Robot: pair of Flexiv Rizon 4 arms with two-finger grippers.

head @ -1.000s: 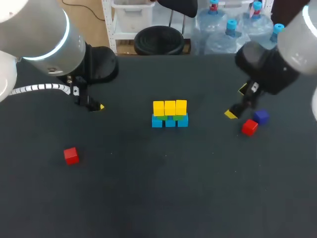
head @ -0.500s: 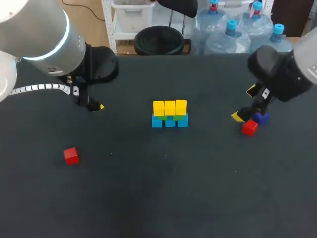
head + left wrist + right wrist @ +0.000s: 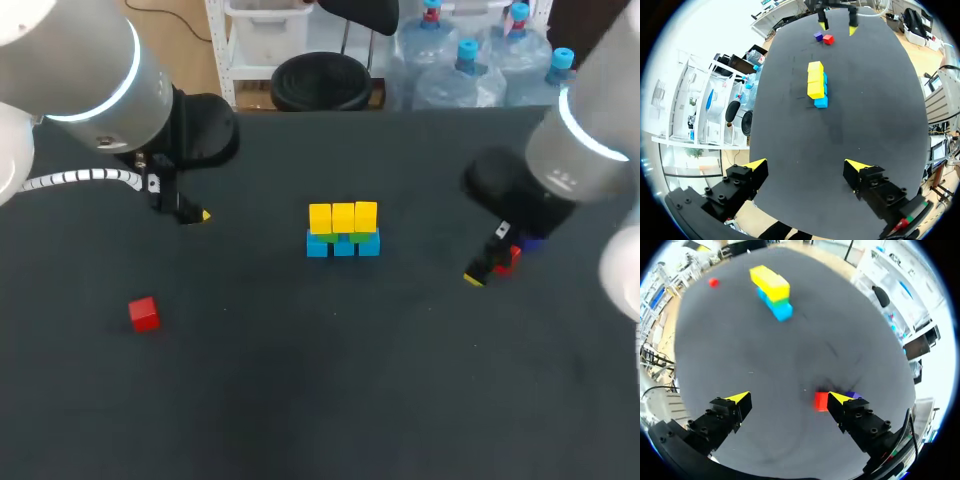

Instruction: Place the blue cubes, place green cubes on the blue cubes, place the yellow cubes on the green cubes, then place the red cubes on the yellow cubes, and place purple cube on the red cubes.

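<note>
Mid-table stands a row of blue cubes with green cubes on them and yellow cubes on top; the stack also shows far ahead of my left gripper. One red cube lies alone at the left. Another red cube sits beside the purple cube at the right. My right gripper is open and low over that red cube, which lies between its fingers, close to one fingertip. My left gripper hangs open and empty at the back left.
The purple cube peeks out behind one finger of the right gripper. Bare dark table lies under the left gripper and across the whole front half.
My right arm has swung forward and down over the red cube by the purple one, which it now partly hides. The left arm and the stack have stayed put.
</note>
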